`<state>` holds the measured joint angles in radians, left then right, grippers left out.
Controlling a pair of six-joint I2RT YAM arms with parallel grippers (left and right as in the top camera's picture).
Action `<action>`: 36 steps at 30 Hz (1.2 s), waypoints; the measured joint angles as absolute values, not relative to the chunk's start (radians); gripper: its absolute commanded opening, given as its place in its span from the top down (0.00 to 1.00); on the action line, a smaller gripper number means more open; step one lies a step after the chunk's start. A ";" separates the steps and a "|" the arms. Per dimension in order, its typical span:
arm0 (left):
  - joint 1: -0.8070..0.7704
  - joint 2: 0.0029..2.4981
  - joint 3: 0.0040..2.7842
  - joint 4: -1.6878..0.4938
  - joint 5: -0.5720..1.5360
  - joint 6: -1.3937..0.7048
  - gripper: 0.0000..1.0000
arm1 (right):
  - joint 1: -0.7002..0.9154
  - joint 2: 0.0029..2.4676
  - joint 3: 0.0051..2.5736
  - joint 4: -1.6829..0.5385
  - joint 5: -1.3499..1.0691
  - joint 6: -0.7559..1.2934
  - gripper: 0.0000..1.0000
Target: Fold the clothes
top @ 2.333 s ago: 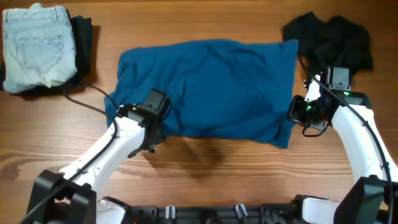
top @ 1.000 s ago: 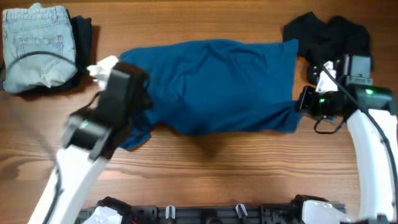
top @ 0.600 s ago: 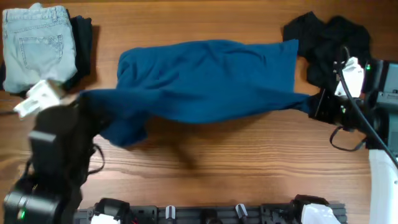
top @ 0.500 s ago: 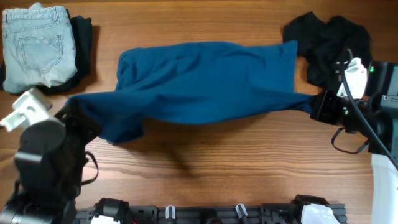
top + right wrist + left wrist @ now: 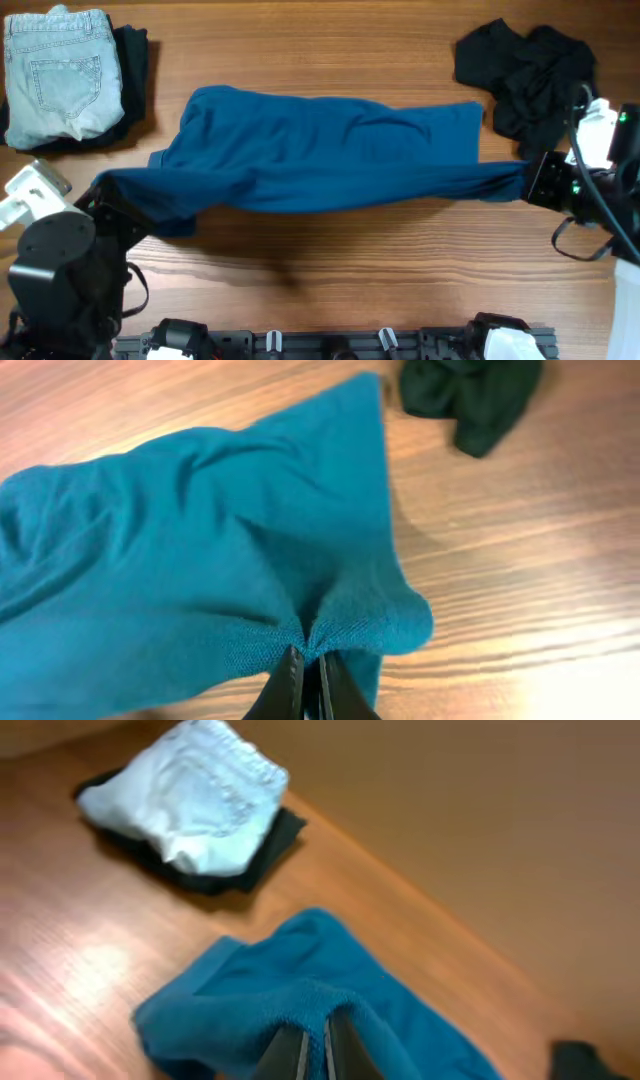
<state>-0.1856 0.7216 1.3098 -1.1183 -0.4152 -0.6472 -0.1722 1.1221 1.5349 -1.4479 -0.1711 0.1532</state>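
Both arms have pulled apart since earlier: we hold the blue shirt [image 5: 320,150] stretched left to right between left gripper [image 5: 312,1050] and right gripper [image 5: 310,670], each clamped on a near corner (far hem rests on the table [image 5: 330,270] beyond).

The shirt [image 5: 320,150] between my jaws is a plain deep teal-blue with no print. The jeans [image 5: 60,70] are pale, washed-out denim blue with faded patches. The garment [image 5: 135,60] under them is black, and so is the crumpled pile [image 5: 530,65]. The table [image 5: 350,260] is warm brown with wood grain.
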 measured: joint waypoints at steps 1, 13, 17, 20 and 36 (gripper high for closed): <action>-0.185 0.722 1.310 -1.131 -0.430 -0.648 0.96 | -0.203 1.141 1.534 -1.454 -0.163 0.153 0.96; -0.182 0.944 1.311 -1.189 -0.526 -0.698 0.96 | -0.299 1.258 1.396 -1.404 -0.210 0.125 0.96; -0.182 1.108 1.311 -1.186 -0.515 -0.698 0.96 | -0.299 1.258 1.389 -1.345 -0.217 0.114 0.96; -0.182 1.223 1.311 -1.181 -0.508 -0.698 0.96 | -0.299 1.271 1.377 -1.296 -0.218 0.110 0.96; -0.041 1.158 1.311 -1.253 -0.405 -0.698 0.96 | -0.299 1.224 1.233 -1.339 -0.256 0.107 0.96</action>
